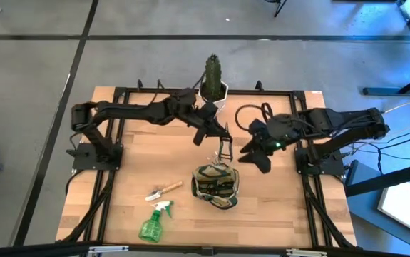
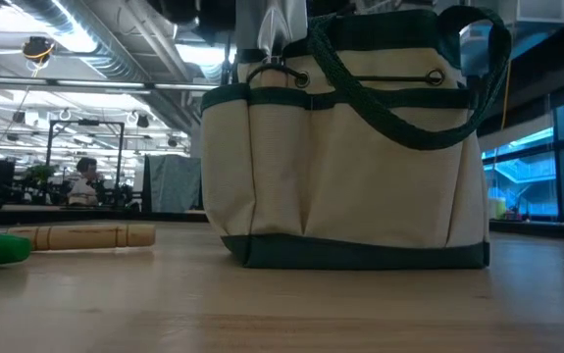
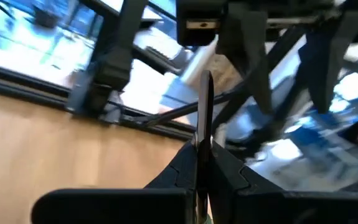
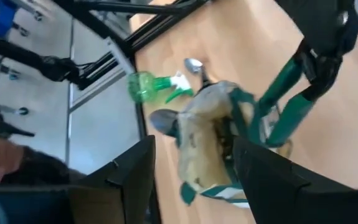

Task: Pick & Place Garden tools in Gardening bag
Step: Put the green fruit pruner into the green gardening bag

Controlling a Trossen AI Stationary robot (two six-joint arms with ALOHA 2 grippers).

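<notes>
Left gripper (image 1: 222,137): clamped on green-handled shears (image 1: 224,148), above the bag
Bag (image 1: 215,185): tan fabric, dark green trim, table centre
Right gripper (image 1: 257,157): fingers apart, right of shears
Trowel (image 1: 163,190), bottle (image 1: 152,221): left of bag

Up at the far edge of your wooden table (image 1: 140,160), dead centre, there's a green cactus (image 1: 212,71) standing upright in a white pot (image 1: 214,91), right against the black frame (image 1: 276,92) that rims the tabletop. Around the table you've got grey floor (image 1: 41,71) crossed by dark lines. Look level across the boards and the room opens up behind: a ceiling of pipes and lamps (image 2: 85,39), a person (image 2: 85,179) seated far off at the left, and tall windows (image 2: 546,162) glowing blue over on the right. Cables (image 1: 397,146) trail off the table's right side.
</notes>
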